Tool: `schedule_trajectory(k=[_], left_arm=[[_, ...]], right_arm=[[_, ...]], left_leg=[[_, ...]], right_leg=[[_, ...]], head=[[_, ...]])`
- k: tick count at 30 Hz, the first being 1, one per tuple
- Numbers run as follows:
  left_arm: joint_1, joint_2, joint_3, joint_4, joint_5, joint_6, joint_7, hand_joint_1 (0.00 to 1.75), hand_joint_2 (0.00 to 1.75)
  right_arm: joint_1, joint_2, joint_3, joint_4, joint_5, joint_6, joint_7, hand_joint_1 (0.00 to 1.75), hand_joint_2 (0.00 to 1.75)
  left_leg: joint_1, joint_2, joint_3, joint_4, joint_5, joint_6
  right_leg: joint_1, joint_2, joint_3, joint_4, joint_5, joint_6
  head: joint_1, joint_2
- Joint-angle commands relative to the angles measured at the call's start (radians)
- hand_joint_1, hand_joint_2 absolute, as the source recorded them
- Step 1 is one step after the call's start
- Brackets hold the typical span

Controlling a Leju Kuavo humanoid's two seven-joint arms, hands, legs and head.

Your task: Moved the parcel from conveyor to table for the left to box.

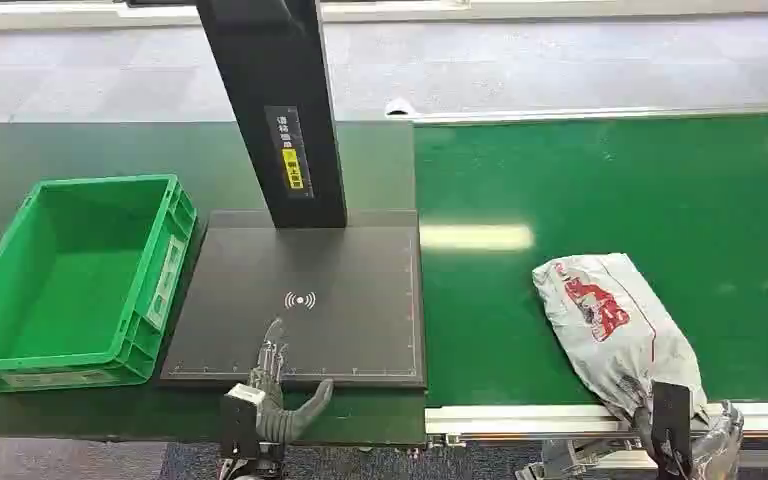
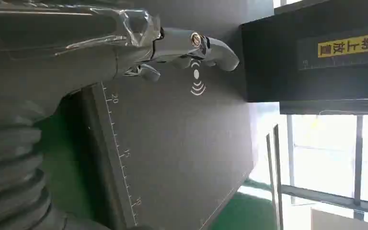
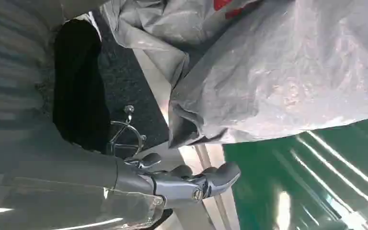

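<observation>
— Where does the job stand?

— Barely begun, by the look of it. The grey parcel [image 1: 615, 325] lies on the green conveyor [image 1: 610, 190], its near end hanging over the belt's pale edge rail [image 1: 520, 418]. It has not reached the tabletop [image 1: 20, 150], and the green box [image 1: 70, 280] waits empty well beyond the left hand [image 1: 278, 395], on that hand's far side from the parcel.

— So everything is left?

— As far as can be judged: the lift off the belt, the carry across to the black pad [image 1: 300, 300], the set-down, then the boxing by the left hand.

— What is the right hand doing?

— The right hand [image 1: 675, 440] sits at the belt's near edge, right against the parcel's overhanging end. In the right wrist view its fingers [image 3: 218, 177] are gently curled and spread, with the parcel's crumpled wrap [image 3: 278, 72] just past them. Whether any fingertip touches the wrap cannot be told; nothing is clasped.

— And the left?

— Its fingers [image 2: 211, 48] are stretched out and apart above the near edge of the pad, holding nothing. The pad's wave symbol [image 2: 196, 82] lies just ahead of the fingertips; whether they rest on the surface is unclear.
</observation>
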Motion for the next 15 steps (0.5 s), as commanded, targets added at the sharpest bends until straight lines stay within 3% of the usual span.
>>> schedule_trajectory(k=[1, 9, 10, 11, 12, 15], left_arm=[[-0.012, 0.025, -0.022, 0.049, 0.004, 0.001, 0.005, 0.00, 1.75], [-0.017, 0.026, -0.027, 0.042, 0.009, 0.007, 0.005, 0.00, 1.75], [-0.003, 0.022, -0.014, -0.022, 0.025, -0.011, 0.005, 0.00, 1.75], [0.000, 0.023, 0.000, -0.031, 0.033, -0.028, 0.005, 0.00, 1.75], [0.000, 0.024, 0.017, -0.039, 0.017, -0.028, 0.005, 0.00, 1.75], [0.011, 0.028, 0.051, -0.070, 0.018, -0.048, 0.005, 0.00, 1.75]], right_arm=[[-0.017, 0.006, -0.025, 0.094, -0.010, 0.039, -0.028, 1.75, 1.75], [0.004, 0.067, -0.007, -0.040, -0.055, 0.110, -0.151, 1.75, 1.75], [0.028, 0.100, 0.033, -0.159, -0.076, 0.132, -0.282, 1.75, 1.75], [0.033, 0.127, 0.053, -0.222, -0.072, 0.132, -0.290, 1.75, 1.75], [0.081, 0.184, 0.125, -0.441, -0.038, 0.184, -0.173, 1.75, 1.75], [0.117, 0.210, 0.214, -0.601, -0.035, 0.209, -0.134, 1.75, 1.75]], left_leg=[[0.001, 0.000, -0.002, -0.001, 0.001, 0.000], [0.001, 0.001, -0.003, -0.001, 0.001, 0.001], [0.001, 0.002, -0.003, 0.000, 0.001, 0.001], [0.000, 0.002, -0.003, 0.000, 0.001, 0.000], [0.001, 0.004, -0.005, 0.001, 0.001, 0.000], [0.000, 0.006, -0.008, 0.000, 0.001, 0.000]], right_leg=[[0.001, -0.001, -0.001, -0.001, 0.001, -0.001], [0.001, 0.000, -0.003, -0.001, 0.002, 0.000], [0.001, 0.001, -0.002, -0.001, 0.001, 0.000], [0.000, 0.001, -0.003, 0.001, 0.001, 0.000], [0.001, 0.002, -0.006, 0.001, 0.002, -0.001], [0.000, 0.005, -0.010, 0.002, 0.002, -0.001]], head=[[0.000, 0.000], [0.000, 0.000], [0.000, 0.000], [0.000, 0.000], [0.000, 0.000], [0.000, 0.000]])
